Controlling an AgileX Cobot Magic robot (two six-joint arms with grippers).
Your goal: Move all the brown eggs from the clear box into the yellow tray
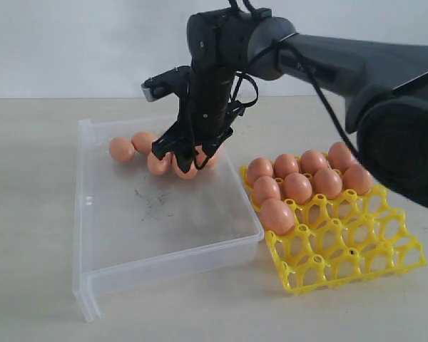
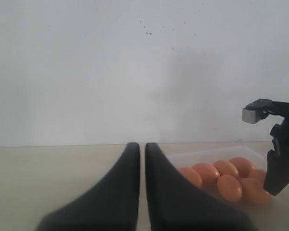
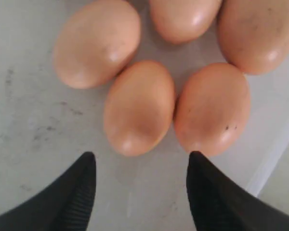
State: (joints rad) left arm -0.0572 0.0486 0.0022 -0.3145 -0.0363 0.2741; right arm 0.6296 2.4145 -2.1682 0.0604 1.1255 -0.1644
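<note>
Evidently the work is a little past halfway. Nine brown eggs (image 1: 297,187) sit in the yellow tray (image 1: 342,249) at the right of the exterior frame, filling its two far rows and one cup of the third. Seven more lie in a loose cluster at the far end of the clear box (image 1: 178,249), upper left of centre. The tray lies just beside the box on the table (image 1: 28,214), probably so that each carry is short.

The right gripper (image 1: 187,151) reaches across from the right and hangs nose-down over that cluster. Its jaws stand wide apart with nothing between them. In the right wrist view the two dark fingers (image 3: 77,192) frame bare box floor, and the nearest egg (image 3: 139,106) lies just ahead of the tips, touching or nearly touching its neighbour (image 3: 212,108). The wide spread looks chosen to straddle one egg across its narrow width. I judge the crowding to be the hazard: a finger coming down could nudge the neighbour rather than slip beside it.

The left gripper (image 2: 141,147) is closed on nothing, its fingers almost together. It sits high and off to the side, facing the box, seemingly parked there to leave the other arm room.
</note>
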